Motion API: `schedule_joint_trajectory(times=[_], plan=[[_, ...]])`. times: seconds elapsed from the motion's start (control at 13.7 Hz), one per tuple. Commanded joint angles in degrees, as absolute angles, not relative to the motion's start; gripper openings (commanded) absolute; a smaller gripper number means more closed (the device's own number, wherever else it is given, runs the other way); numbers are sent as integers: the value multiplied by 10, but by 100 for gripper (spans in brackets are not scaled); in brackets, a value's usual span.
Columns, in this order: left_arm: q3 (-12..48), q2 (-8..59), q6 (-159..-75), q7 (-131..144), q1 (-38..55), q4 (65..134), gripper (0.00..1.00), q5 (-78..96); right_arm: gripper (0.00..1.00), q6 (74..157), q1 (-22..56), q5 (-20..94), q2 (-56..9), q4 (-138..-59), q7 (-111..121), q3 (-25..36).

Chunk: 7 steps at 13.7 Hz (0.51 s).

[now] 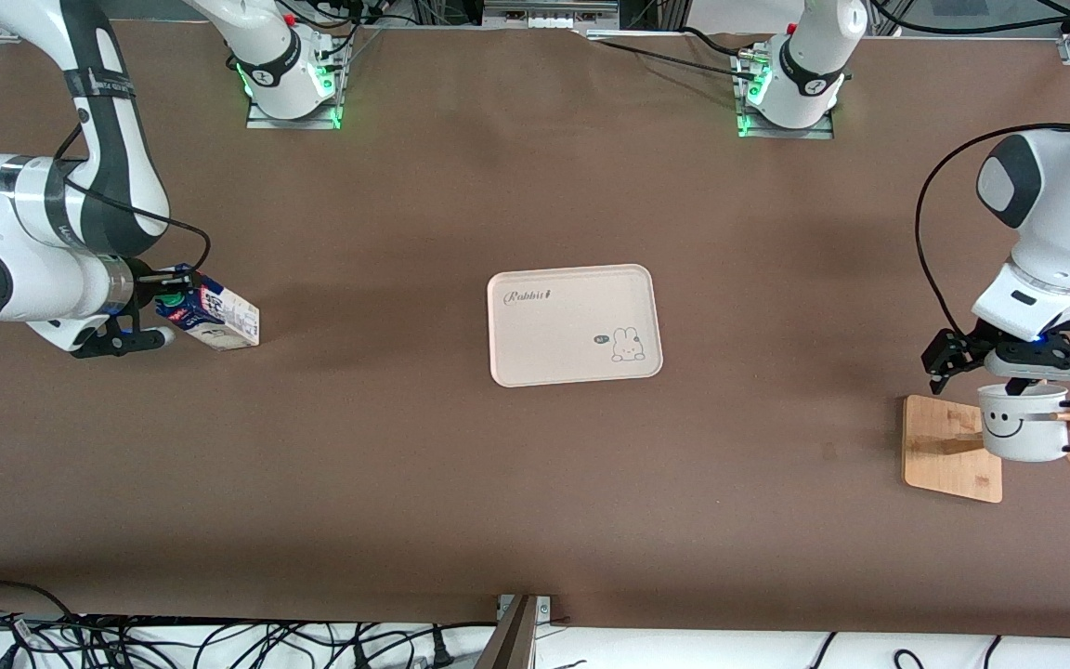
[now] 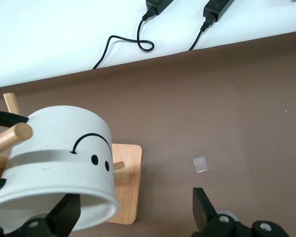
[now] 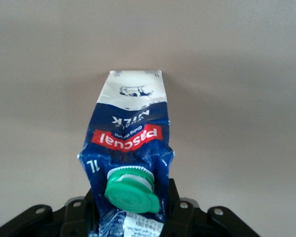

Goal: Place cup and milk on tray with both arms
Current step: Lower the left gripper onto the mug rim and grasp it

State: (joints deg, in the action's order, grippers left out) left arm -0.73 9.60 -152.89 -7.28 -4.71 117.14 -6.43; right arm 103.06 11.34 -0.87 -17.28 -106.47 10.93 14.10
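Note:
The milk (image 1: 219,316) is a blue and white carton with a green cap (image 3: 130,195), at the right arm's end of the table. My right gripper (image 1: 156,311) holds its creased top, one black finger on each side of the cap, as the right wrist view shows (image 3: 130,197). The cup (image 1: 1018,437), white with a smiley face, hangs tilted on a wooden peg (image 2: 10,138) at the left arm's end. My left gripper (image 1: 1023,381) hovers open at its rim (image 2: 133,212), one finger by the cup's mouth, the other well clear. The cream tray (image 1: 544,325) lies bare mid-table.
The cup's rack has a bamboo base board (image 1: 939,446) with slanting pegs. A small patch of tape (image 1: 830,452) lies on the brown tabletop beside that board. Cables run along the table's edge nearest the front camera. Both arm bases stand at the farthest edge.

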Motion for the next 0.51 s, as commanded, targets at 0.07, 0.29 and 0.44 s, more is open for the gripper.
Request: schedule_joint_trajectory(times=[0.07, 0.29, 0.44], plan=[[-5, 105, -1533, -75, -51, 1153, 100, -76, 53, 974, 115, -1, -152, -1000, 106, 132], [-5, 109, -1533, -76, -54, 1150, 89, -76, 53, 916, 115, 38, -149, -934, 100, 126], [-5, 112, -1534, -77, -56, 1147, 88, -77, 53, 893, 117, 63, -142, -905, 93, 108]])
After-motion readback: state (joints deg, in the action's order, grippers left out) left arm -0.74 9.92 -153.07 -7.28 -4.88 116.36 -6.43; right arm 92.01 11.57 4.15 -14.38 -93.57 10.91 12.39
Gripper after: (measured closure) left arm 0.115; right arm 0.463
